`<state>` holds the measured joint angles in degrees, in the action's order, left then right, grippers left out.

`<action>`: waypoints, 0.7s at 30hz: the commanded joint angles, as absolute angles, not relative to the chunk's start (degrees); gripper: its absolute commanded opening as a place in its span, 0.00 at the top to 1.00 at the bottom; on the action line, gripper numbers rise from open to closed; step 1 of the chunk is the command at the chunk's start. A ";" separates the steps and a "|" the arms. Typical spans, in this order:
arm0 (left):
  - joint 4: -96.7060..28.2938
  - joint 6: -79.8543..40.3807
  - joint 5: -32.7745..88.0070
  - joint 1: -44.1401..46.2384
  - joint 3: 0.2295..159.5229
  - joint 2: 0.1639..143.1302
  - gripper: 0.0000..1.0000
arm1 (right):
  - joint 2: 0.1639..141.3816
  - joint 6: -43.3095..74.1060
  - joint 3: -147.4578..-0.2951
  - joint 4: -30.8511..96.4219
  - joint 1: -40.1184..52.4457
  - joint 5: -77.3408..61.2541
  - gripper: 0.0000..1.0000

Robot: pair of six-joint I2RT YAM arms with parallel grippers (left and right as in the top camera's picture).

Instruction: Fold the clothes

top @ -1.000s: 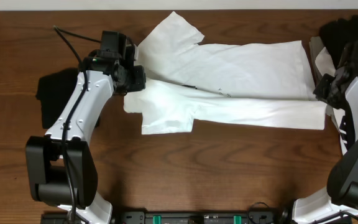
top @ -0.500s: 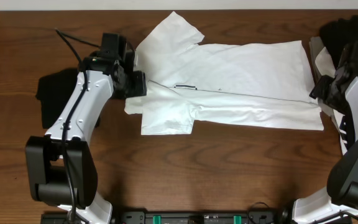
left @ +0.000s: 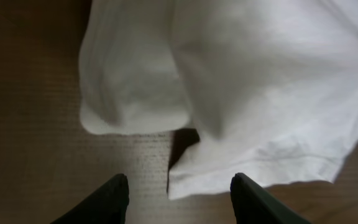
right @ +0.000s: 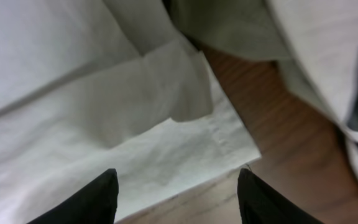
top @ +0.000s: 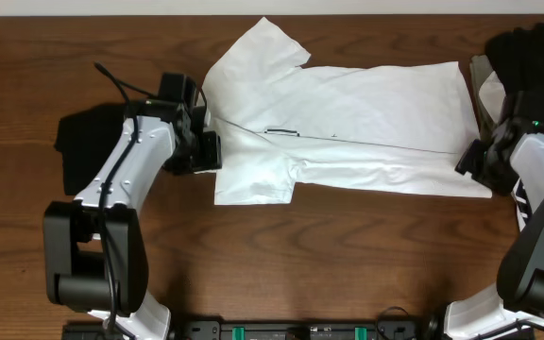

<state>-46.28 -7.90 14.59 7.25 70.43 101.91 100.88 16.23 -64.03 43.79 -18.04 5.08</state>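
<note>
A white T-shirt (top: 348, 123) lies spread across the wooden table, its lower half folded up lengthwise, one sleeve at the top left and one at the bottom left. My left gripper (top: 211, 151) is open and empty at the shirt's left edge; its fingers (left: 179, 199) straddle bare wood just short of the sleeve hem (left: 253, 168). My right gripper (top: 470, 162) is open and empty at the shirt's right hem; its fingers (right: 178, 199) hover over the hem corner (right: 229, 146). A black garment (top: 88, 142) lies at the left.
A pile of black (top: 527, 47) and light garments (top: 494, 90) sits at the table's right edge, by the right arm; pale cloth from it shows in the right wrist view (right: 316, 56). Bare wood (top: 348, 255) runs along the front.
The raised lower layer of the shirt has been laid flat. Both grippers have let go of it and drawn back toward the front, off its left and right edges.
</note>
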 commanded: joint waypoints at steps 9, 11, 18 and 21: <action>-36.07 -7.99 15.00 8.93 63.48 102.78 0.45 | 101.38 15.75 -60.58 40.56 -17.56 4.23 0.40; -34.94 -7.97 15.62 9.74 62.59 102.78 0.45 | 101.38 15.75 -60.58 40.62 -17.56 4.23 0.40; -31.99 -7.99 15.62 11.73 60.36 102.78 0.53 | 101.38 15.75 -60.58 40.69 -17.56 4.23 0.41; -32.08 -7.99 16.05 11.84 60.31 102.76 0.87 | 101.38 15.73 -60.58 40.73 -17.56 4.23 0.41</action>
<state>-32.27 -8.29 15.29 11.75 60.73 101.93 100.88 16.08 -60.77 40.80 -18.04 4.45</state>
